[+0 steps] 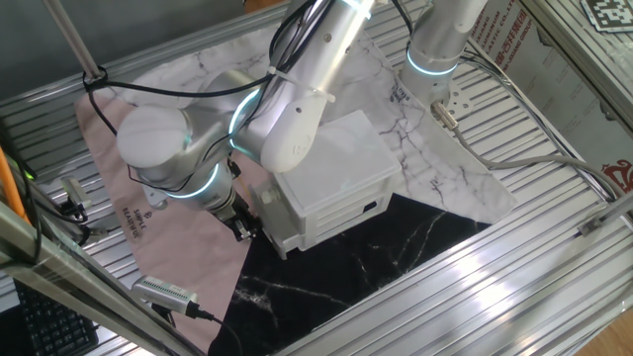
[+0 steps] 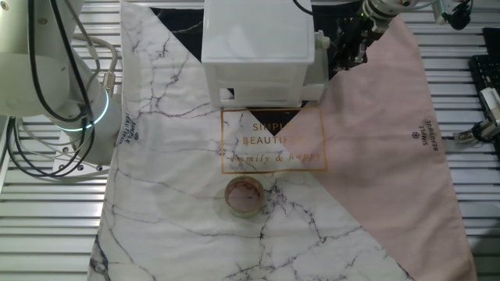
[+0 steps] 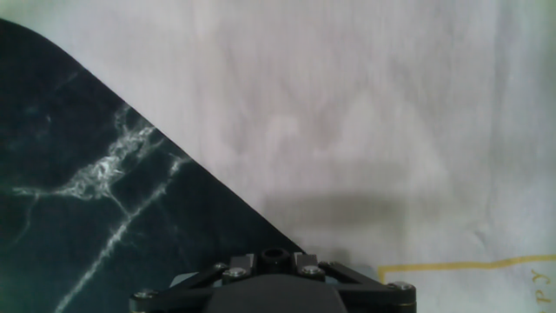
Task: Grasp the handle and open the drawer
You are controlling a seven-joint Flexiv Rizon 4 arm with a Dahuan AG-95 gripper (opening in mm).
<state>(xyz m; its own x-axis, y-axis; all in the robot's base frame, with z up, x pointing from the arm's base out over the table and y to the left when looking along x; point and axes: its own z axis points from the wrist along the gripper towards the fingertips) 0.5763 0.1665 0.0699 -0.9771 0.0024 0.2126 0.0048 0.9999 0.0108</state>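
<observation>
Tiny white round knob handle (image 1: 369, 209) on a shallow white plastic drawer (image 1: 348, 212), seated in a small boxy white cabinet (image 2: 258, 48) on a marble-patterned cloth (image 2: 168, 156). Black two-finger gripper (image 1: 240, 225) low beside the cabinet's side, off the handle; finger spread impossible to tell.

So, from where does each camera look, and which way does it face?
One fixed view: high, facing the white cabinet front obliquely; the arm's joints fill the left, the tool beside the cabinet.
The other fixed view: overhead from the opposite side, cabinet at top, small dish below, tool top right.
Hand view: looks down at the cloth; only the tool's base shows.
Both fixed views share cabinet and tool.
</observation>
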